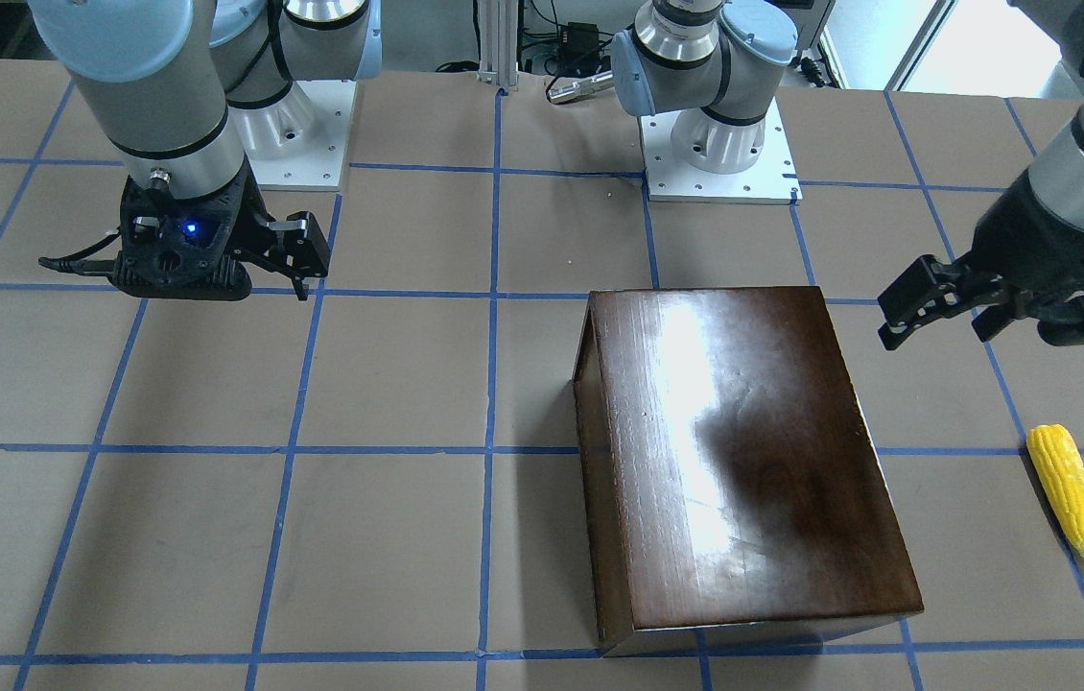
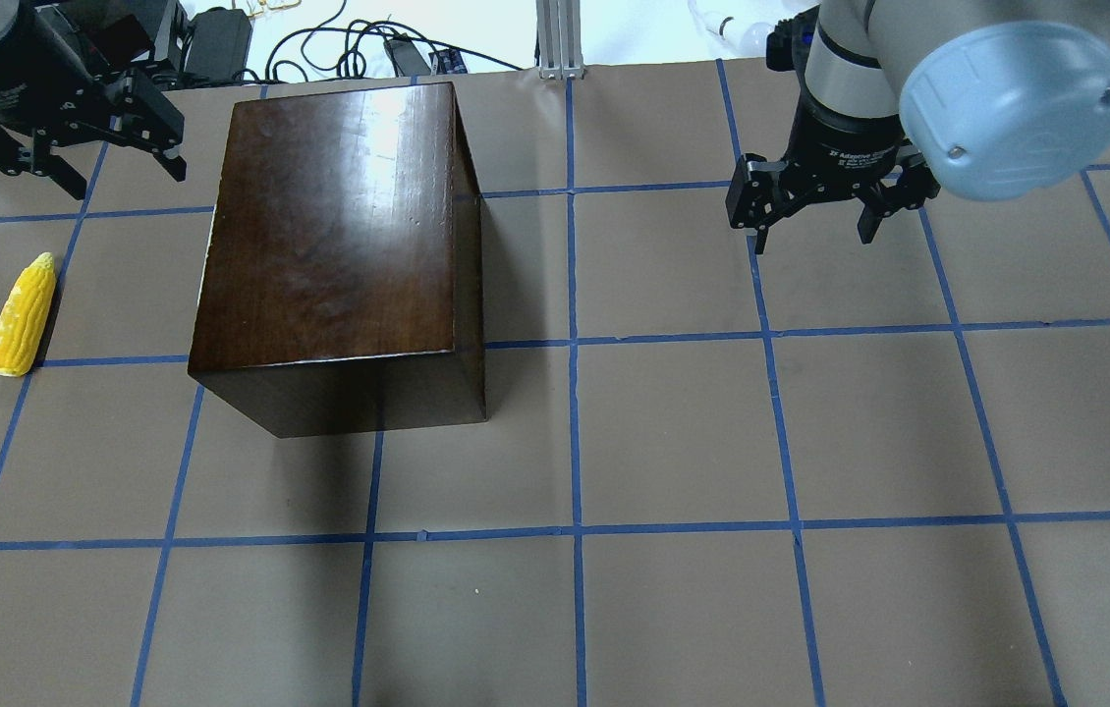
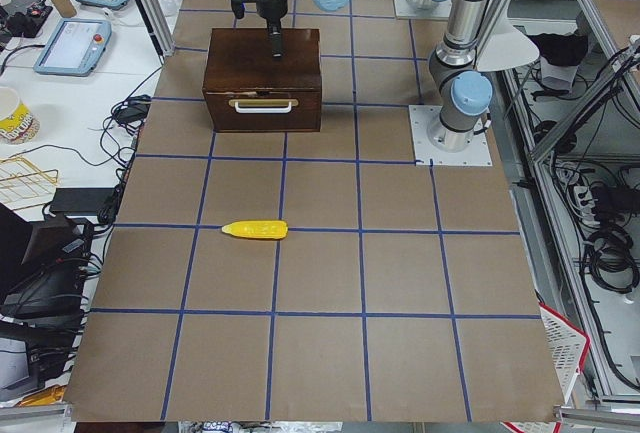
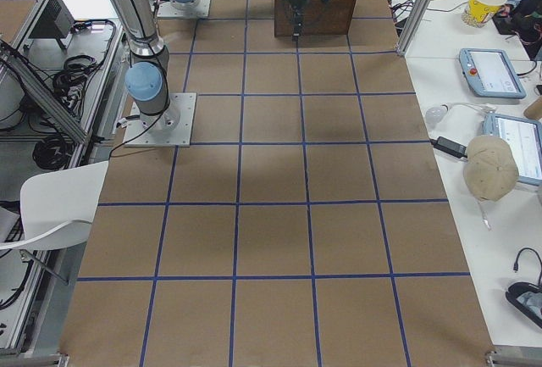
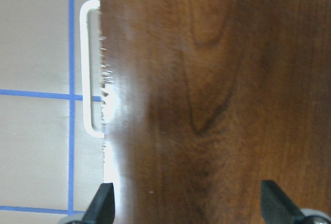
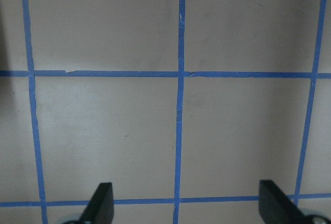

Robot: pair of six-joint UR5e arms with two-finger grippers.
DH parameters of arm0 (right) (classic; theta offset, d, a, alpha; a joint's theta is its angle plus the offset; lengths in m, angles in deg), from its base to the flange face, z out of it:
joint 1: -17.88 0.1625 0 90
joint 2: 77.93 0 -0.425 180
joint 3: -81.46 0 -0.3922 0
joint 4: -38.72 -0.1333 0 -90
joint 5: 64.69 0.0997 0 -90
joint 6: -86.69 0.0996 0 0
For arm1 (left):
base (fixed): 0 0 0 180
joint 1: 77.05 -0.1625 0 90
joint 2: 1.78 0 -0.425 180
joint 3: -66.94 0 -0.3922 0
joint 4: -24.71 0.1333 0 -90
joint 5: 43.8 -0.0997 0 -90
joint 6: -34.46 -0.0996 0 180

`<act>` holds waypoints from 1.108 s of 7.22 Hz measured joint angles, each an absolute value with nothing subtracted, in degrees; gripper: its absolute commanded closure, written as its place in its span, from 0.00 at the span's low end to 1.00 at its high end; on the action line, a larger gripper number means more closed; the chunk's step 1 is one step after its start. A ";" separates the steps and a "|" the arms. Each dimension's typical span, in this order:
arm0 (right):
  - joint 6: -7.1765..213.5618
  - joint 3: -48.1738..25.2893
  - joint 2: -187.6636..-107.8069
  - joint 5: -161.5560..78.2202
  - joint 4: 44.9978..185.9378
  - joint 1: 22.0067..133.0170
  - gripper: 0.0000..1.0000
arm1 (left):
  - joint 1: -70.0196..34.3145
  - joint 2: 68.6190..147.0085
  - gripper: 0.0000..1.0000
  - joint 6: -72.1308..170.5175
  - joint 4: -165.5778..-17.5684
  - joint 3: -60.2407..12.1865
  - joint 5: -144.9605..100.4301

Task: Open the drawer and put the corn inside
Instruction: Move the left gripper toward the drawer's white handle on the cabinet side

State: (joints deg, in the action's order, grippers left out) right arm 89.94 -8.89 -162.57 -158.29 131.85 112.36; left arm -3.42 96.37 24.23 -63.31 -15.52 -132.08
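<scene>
The glossy dark-brown box [image 2: 339, 245] stands left of the table's middle. Its drawer [image 3: 262, 118] is shut, and its front with a white handle [image 5: 89, 69] faces the table's left end. The yellow corn [image 2: 22, 314] lies on the table beyond that front, apart from the box; it also shows in the front-facing view [image 1: 1068, 494]. My left gripper [image 2: 74, 157] is open and empty. It hangs high over the box's handle-side edge, with the box top below it in the left wrist view [image 5: 189, 206]. My right gripper [image 2: 815, 211] is open and empty above bare table.
The brown table [image 2: 673, 442] carries a grid of blue tape lines. The two arm bases [image 1: 715, 144] stand at the robot's edge. Tablets, cables and a cup [image 4: 484, 2] lie on side benches beyond the table's far edge.
</scene>
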 measured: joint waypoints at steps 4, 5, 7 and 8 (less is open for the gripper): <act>89.95 -8.89 -162.57 -158.29 131.84 112.36 0.00 | -9.86 99.63 0.00 10.23 -60.70 -16.00 -128.70; 89.95 -8.89 -162.56 -158.30 131.82 112.36 0.00 | -10.86 100.95 0.00 7.58 -59.56 -16.20 -128.09; 89.95 -8.89 -162.57 -158.29 131.82 112.36 0.00 | -11.62 103.62 0.00 4.63 -57.67 -16.64 -126.63; 89.94 -8.89 -162.57 -158.29 131.85 112.36 0.00 | -11.70 104.81 0.00 4.25 -57.14 -17.10 -125.44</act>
